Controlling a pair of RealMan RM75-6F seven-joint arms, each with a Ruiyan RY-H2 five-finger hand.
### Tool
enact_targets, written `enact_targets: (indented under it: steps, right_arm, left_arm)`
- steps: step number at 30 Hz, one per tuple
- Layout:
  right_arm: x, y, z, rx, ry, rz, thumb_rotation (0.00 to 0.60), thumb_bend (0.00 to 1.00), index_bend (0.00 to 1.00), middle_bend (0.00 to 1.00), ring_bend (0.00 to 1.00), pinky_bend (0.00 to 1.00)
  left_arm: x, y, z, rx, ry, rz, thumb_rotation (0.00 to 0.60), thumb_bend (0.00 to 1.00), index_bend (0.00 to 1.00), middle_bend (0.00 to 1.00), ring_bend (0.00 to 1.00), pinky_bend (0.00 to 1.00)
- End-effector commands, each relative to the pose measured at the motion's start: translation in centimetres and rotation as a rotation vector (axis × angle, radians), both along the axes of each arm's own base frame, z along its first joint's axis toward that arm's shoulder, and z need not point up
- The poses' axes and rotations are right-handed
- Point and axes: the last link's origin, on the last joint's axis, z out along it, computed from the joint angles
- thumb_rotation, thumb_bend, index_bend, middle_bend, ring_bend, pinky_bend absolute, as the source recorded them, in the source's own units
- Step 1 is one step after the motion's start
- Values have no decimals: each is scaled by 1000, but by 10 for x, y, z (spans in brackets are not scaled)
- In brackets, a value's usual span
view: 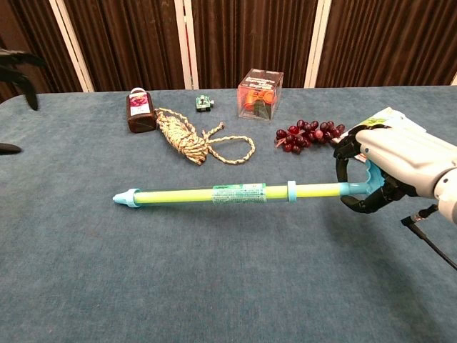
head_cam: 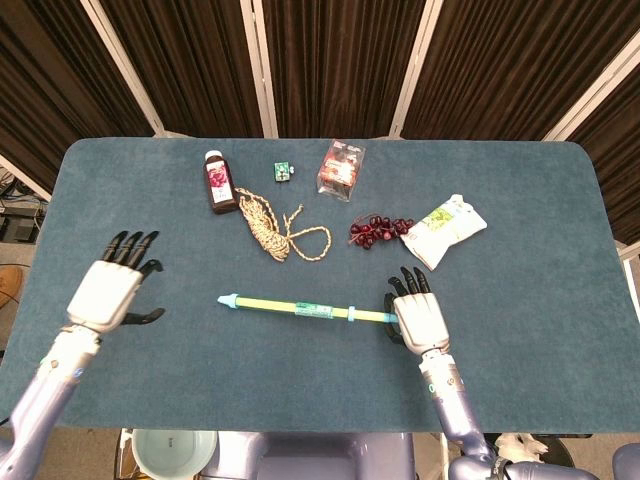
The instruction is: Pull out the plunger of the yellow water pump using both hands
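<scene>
The yellow water pump [head_cam: 300, 309] [view: 214, 194] is a long yellow tube with a light blue nozzle at its left end, lying across the middle of the table. My right hand [head_cam: 419, 315] [view: 389, 169] grips its light blue handle at the right end and holds that end raised off the cloth. The nozzle tip [view: 125, 198] stays low by the table. My left hand [head_cam: 108, 292] hovers open, fingers spread, well left of the nozzle; only its dark fingertips [view: 20, 66] show at the chest view's left edge.
Along the far side of the blue table [head_cam: 150, 200] lie a dark red bottle [head_cam: 218, 182], a coiled rope [head_cam: 270, 225], a small green item [head_cam: 284, 171], a clear box [head_cam: 341, 169], red grapes [head_cam: 377, 230] and a white snack bag [head_cam: 444, 228].
</scene>
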Motion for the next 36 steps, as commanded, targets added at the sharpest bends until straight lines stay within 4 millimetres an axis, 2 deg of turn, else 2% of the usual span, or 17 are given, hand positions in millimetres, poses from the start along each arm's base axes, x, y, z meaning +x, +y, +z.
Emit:
enact_targets:
  steps: [1, 6, 18, 36]
  right_arm:
    - [0, 0, 1, -1, 2, -1, 600, 489, 704, 238, 55, 54]
    - [-2, -1, 2, -3, 2, -12, 600, 490, 704, 238, 56, 55]
    - [-2, -1, 4, -6, 4, -12, 600, 491, 704, 238, 56, 54]
    - [-9, -1, 7, -4, -1, -33, 600, 490, 703, 238, 56, 55]
  left_arm:
    - [10, 11, -18, -30, 26, -17, 600, 151, 353, 15, 0, 20]
    - [17, 18, -44, -72, 45, -36, 600, 151, 370, 15, 0, 20]
    - [24, 30, -90, -105, 107, -72, 600, 152, 366, 20, 0, 20]
    - [38, 37, -138, -140, 135, -72, 600, 157, 403, 33, 0, 20]
